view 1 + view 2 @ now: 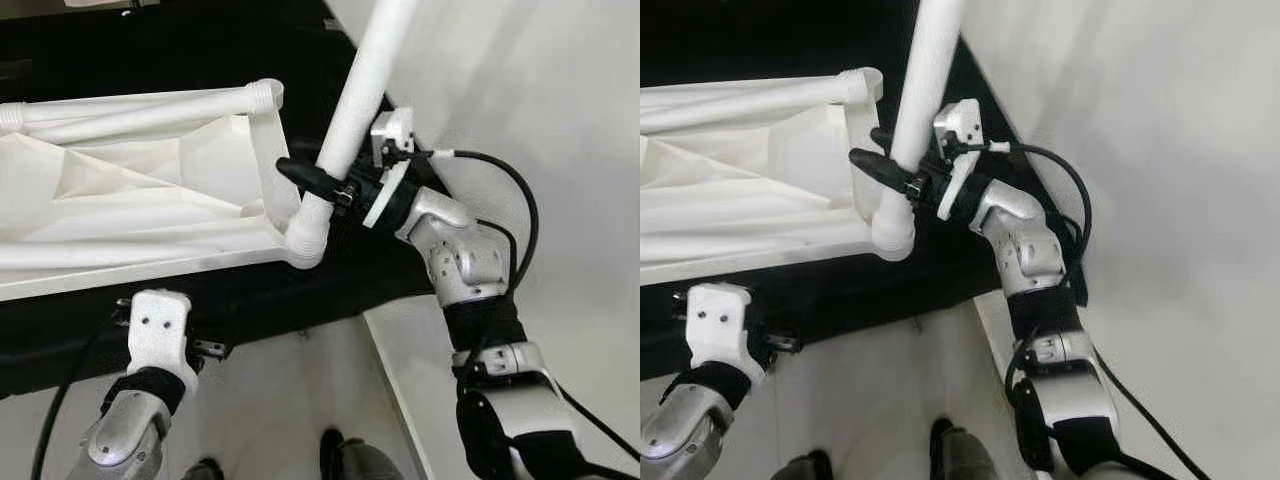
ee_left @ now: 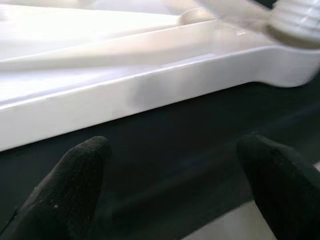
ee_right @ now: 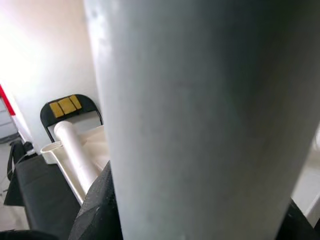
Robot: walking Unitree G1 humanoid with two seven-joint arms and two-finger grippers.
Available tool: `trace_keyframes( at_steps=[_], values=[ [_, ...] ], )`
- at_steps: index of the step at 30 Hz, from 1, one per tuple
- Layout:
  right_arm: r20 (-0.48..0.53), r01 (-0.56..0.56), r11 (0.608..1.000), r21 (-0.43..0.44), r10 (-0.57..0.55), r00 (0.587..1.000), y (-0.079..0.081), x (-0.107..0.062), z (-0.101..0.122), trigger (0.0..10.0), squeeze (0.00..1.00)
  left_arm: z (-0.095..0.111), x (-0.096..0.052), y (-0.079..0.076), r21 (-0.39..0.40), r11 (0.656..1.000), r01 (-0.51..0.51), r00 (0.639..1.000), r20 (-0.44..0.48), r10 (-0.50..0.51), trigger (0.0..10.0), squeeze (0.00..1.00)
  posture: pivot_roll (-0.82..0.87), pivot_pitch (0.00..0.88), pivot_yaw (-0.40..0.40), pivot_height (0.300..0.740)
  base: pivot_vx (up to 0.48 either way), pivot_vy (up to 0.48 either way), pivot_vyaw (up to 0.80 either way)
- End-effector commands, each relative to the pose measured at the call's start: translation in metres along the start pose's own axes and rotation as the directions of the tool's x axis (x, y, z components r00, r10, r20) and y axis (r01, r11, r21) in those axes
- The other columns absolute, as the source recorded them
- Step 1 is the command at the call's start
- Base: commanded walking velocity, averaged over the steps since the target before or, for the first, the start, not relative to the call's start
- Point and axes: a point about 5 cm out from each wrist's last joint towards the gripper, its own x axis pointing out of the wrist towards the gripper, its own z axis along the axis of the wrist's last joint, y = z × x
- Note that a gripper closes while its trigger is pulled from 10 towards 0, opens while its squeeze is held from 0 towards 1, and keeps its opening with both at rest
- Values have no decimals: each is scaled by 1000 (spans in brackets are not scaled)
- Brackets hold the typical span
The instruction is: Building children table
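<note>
Right gripper (image 1: 312,180) jaws clamped around long white plastic table leg (image 1: 356,95), leg standing upright in corner socket of upturned white plastic tabletop (image 1: 130,215) lying on black worktop (image 1: 330,275), left gripper (image 2: 170,185) jaws apart, just beside tabletop's near edge.

A: How much of the white table leg (image 1: 352,100) is showing?
B: Its upper end is running out past the top edge of the head views, and in the right wrist view it is sitting so close that it is blurring into a grey column.
A: And the right gripper (image 1: 318,183)?
B: The leg is covering one finger; I cannot tell how firmly the fingers are closing.
A: The upturned tabletop (image 1: 120,215)?
B: It is getting cut off at the left edge.
A: The left gripper (image 2: 170,185)?
B: Its own white housing is hiding its fingertips from the head camera.
</note>
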Motion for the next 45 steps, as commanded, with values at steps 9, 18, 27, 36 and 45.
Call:
trace_keyframes(
  at_steps=[9, 18, 27, 36, 45],
  values=[
    [66, 35, 999, 7, -36, 997, 10, 2, 6, 10000, 0, -12, -1, -3, 80, 997, 5, 1000, -12, -4, 10000, 0, -217, 145, -54, 740, 28, 0, 178],
    [59, 24, 999, -28, -22, 998, 11, 0, 9, 10000, 0, -9, 7, -7, 83, 996, 24, 1000, 16, -25, 10000, 0, -219, 116, -45, 740, 358, 0, 222],
    [52, -7, 999, -43, 9, 999, 14, -7, 11, 10000, 0, -11, 9, -12, 84, 994, 70, 997, 23, -72, 10000, 0, -232, 98, -34, 740, 373, 0, 267],
    [4, -148, 987, -64, 148, 989, 22, -17, 12, 10000, 0, -19, 7, -20, 104, 986, 134, 991, -15, -133, 10000, 0, -238, 107, -31, 740, 66, 0, 0],
    [-42, -261, 965, -35, 259, 965, 29, -31, 11, 10000, 0, -21, -6, -28, 101, 970, 219, 975, -59, -214, 10000, 0, -228, 141, -26, 740, 0, -208, 0]
  ],
)
